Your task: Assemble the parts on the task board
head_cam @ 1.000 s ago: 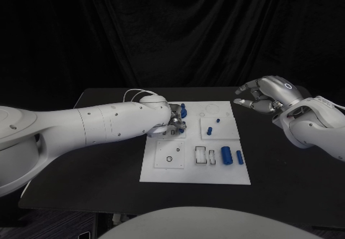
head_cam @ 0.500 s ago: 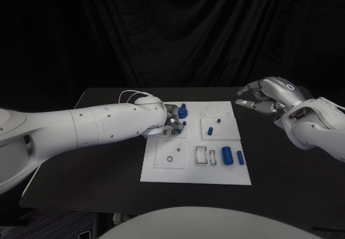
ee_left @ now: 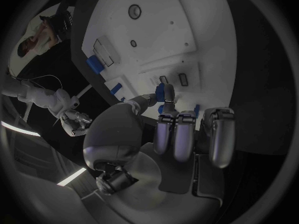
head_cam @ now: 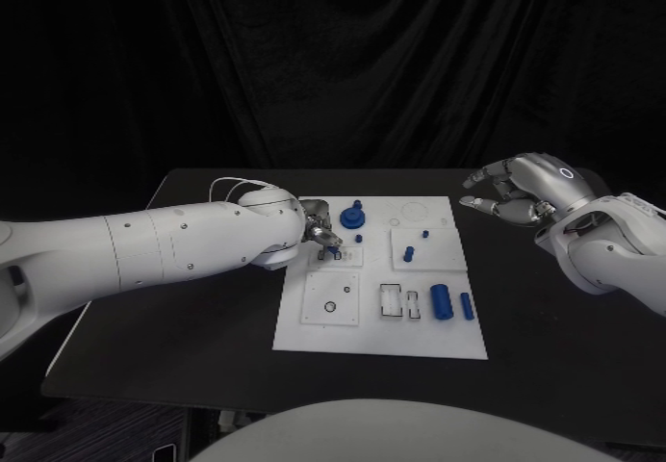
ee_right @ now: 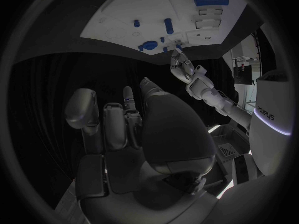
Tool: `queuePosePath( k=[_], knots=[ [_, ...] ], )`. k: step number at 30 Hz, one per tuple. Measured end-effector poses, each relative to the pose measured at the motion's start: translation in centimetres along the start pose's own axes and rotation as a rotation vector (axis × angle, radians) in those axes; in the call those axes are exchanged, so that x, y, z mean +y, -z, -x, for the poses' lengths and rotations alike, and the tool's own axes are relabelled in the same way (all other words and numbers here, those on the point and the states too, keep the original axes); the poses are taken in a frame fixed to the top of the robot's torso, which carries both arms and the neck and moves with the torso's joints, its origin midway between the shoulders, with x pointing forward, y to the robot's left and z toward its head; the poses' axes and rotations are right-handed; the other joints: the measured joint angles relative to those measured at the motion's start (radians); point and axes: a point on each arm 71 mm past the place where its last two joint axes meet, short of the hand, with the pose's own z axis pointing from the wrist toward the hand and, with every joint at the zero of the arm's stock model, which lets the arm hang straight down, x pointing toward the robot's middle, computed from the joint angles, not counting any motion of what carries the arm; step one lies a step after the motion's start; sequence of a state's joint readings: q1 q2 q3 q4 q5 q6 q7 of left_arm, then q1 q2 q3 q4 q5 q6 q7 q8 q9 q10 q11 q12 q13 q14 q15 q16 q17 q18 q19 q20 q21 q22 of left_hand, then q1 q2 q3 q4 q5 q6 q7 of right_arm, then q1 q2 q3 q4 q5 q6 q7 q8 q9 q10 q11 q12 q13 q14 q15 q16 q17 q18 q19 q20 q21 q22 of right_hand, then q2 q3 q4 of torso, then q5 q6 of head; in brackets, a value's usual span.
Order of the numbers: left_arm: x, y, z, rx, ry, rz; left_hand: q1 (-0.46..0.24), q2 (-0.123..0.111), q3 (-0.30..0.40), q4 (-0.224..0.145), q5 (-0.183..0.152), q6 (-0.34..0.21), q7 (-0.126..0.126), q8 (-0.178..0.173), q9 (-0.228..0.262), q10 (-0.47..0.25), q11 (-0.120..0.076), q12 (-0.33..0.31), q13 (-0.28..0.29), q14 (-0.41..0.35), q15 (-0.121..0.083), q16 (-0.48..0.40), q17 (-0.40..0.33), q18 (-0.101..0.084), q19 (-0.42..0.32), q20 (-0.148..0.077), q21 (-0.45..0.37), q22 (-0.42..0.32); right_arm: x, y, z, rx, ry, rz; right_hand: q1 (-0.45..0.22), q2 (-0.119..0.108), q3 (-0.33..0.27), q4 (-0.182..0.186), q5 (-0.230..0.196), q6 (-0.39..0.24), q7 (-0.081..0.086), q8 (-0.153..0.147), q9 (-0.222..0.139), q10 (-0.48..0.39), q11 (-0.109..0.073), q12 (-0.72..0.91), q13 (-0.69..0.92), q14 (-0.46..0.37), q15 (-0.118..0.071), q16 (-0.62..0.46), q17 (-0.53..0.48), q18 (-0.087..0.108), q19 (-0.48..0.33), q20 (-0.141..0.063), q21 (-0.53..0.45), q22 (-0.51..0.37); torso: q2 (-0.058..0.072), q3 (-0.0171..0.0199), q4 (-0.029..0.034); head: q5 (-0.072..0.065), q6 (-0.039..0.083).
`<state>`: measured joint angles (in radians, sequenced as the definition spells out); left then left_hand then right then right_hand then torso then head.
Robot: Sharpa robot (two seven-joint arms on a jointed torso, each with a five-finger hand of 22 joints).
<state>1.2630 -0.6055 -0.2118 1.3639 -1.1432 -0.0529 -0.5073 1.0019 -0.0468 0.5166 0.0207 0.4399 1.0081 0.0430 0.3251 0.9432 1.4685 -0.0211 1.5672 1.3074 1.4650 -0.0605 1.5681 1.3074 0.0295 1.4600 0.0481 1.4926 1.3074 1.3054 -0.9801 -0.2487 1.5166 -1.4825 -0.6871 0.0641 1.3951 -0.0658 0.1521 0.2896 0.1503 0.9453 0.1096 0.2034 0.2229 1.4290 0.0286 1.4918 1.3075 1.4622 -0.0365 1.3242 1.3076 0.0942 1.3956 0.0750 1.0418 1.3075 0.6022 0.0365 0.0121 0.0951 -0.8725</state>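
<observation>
The white task board (head_cam: 313, 322) lies mid-table. My left hand (head_cam: 317, 234) hovers over its far left corner, fingers curled down. Its fingertips (ee_left: 166, 120) meet a small blue part (head_cam: 335, 254) (ee_left: 164, 91) standing by two slots. Whether they grip it is unclear. A round blue part with a peg (head_cam: 352, 217) stands just right of the hand, with a small blue peg (head_cam: 360, 238) beside it. More blue pegs (head_cam: 408, 254) and two blue cylinders (head_cam: 440, 299) lie further right. My right hand (head_cam: 521, 190) hangs off the board's far right, fingers apart, holding nothing.
A black ring (head_cam: 329, 307) sits in the board's near left section. White rectangular slots (head_cam: 392, 300) lie next to the cylinders. Black table (head_cam: 194, 327) surrounds the board on all sides. My left forearm (head_cam: 153, 245) spans the table's left half.
My left hand has drawn back to the left, uncovering the round blue part with the peg. The right hand has hardly moved.
</observation>
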Motion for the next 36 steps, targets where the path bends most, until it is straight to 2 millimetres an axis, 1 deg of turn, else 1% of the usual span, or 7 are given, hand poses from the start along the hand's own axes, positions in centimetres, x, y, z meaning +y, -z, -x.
queuePosePath(
  k=[7,10,14,18,22,27,36],
  knots=[
    [0.4,0.0,0.2,-0.020,0.013,0.008,-0.006,0.004,0.003,0.003,-0.013,0.002,0.002,-0.001,0.003,0.000,0.000,0.000,0.000,0.000,0.000,0.000,0.000,0.000,0.000,0.000,-0.004,0.000,-0.1,0.1,0.0,0.004,0.000,-0.004,0.000,0.000,0.000,0.000,0.000,0.000,0.000,0.000,-0.001,0.000,0.000,-0.004,0.000,0.000,0.000,0.000,0.000,0.000,0.000,0.000,0.000,0.000,0.002,0.0007,0.0016,0.004,0.000],
    [0.6,0.0,0.1,-0.023,0.017,0.012,-0.019,0.006,0.024,-0.018,-0.044,0.004,0.003,-0.007,0.008,0.000,0.000,0.000,0.000,0.000,0.000,0.000,0.000,0.000,0.000,0.000,-0.004,0.000,-0.1,0.1,0.0,0.005,-0.001,-0.004,0.000,0.000,0.000,0.000,0.000,0.000,0.000,0.000,-0.001,0.000,0.000,-0.004,0.000,0.000,0.000,0.000,0.000,0.000,0.000,0.000,0.000,0.000,0.002,0.0008,0.0012,0.005,0.000],
    [0.7,-0.1,-0.1,-0.022,0.020,0.015,-0.019,0.006,0.025,-0.019,-0.055,0.004,0.003,-0.007,0.011,0.000,0.000,0.000,0.000,0.000,0.000,0.000,0.000,0.000,0.000,0.000,-0.004,0.000,-0.1,0.1,-0.1,0.006,-0.001,-0.005,0.000,0.000,0.000,0.000,0.000,0.000,0.000,0.000,-0.001,0.000,0.000,-0.004,0.000,0.000,0.000,0.000,0.000,0.000,0.000,0.000,0.000,0.000,0.002,0.0008,0.0007,0.005,0.000],
    [1.0,-0.1,-0.5,-0.018,0.025,0.020,-0.022,0.009,0.025,-0.019,-0.062,0.008,0.000,-0.007,0.011,0.000,0.000,0.000,0.000,0.000,0.000,0.000,0.000,0.000,0.000,0.000,-0.004,0.000,-0.1,0.1,-0.1,0.007,-0.001,-0.006,0.000,0.000,0.000,0.000,0.000,0.000,0.000,0.000,-0.001,0.000,0.000,-0.004,0.000,0.000,0.000,0.000,0.000,0.000,0.000,0.000,0.000,0.000,0.002,0.0008,0.0007,0.004,0.000],
    [1.2,-0.3,-0.9,-0.013,0.037,0.027,-0.022,0.009,0.025,-0.019,-0.069,0.009,0.002,-0.011,0.011,0.000,0.000,0.000,0.000,0.000,0.000,0.000,0.000,0.000,0.000,0.000,-0.008,0.000,-0.1,0.1,-0.1,0.008,-0.001,-0.006,0.000,0.000,0.000,0.000,0.000,0.000,0.000,0.000,-0.001,0.000,0.000,-0.004,0.000,0.000,0.000,0.000,0.000,0.000,0.000,0.000,0.000,0.000,0.002,0.0009,-0.0011,0.009,0.000],
    [1.5,-0.3,-1.2,0.002,0.076,0.036,-0.027,0.014,0.025,-0.019,-0.069,0.010,0.002,-0.012,0.014,0.000,0.000,0.000,0.000,0.000,0.000,0.000,0.000,0.000,-0.004,-0.003,-0.008,0.000,-0.1,0.2,-0.1,0.008,-0.001,-0.007,0.003,0.003,0.003,-0.003,0.000,0.000,0.000,0.000,-0.002,0.000,0.000,-0.004,0.000,0.000,0.000,0.000,0.000,0.000,0.000,0.000,0.000,0.000,0.002,0.0010,-0.0044,0.012,0.000],
    [1.7,-0.3,-1.6,0.009,0.131,0.040,-0.030,0.012,0.025,-0.019,-0.069,0.011,0.004,-0.012,0.015,0.000,0.000,0.000,0.000,0.000,0.000,0.000,0.000,0.000,-0.004,-0.003,-0.008,0.001,-0.1,0.2,-0.1,0.008,-0.001,-0.008,0.004,0.004,0.003,-0.003,0.000,0.000,0.000,0.000,-0.002,0.000,0.000,-0.004,0.000,0.000,0.000,0.000,0.000,0.000,0.000,0.000,0.000,0.000,0.000,0.0019,-0.0052,0.012,0.000]
  ],
)
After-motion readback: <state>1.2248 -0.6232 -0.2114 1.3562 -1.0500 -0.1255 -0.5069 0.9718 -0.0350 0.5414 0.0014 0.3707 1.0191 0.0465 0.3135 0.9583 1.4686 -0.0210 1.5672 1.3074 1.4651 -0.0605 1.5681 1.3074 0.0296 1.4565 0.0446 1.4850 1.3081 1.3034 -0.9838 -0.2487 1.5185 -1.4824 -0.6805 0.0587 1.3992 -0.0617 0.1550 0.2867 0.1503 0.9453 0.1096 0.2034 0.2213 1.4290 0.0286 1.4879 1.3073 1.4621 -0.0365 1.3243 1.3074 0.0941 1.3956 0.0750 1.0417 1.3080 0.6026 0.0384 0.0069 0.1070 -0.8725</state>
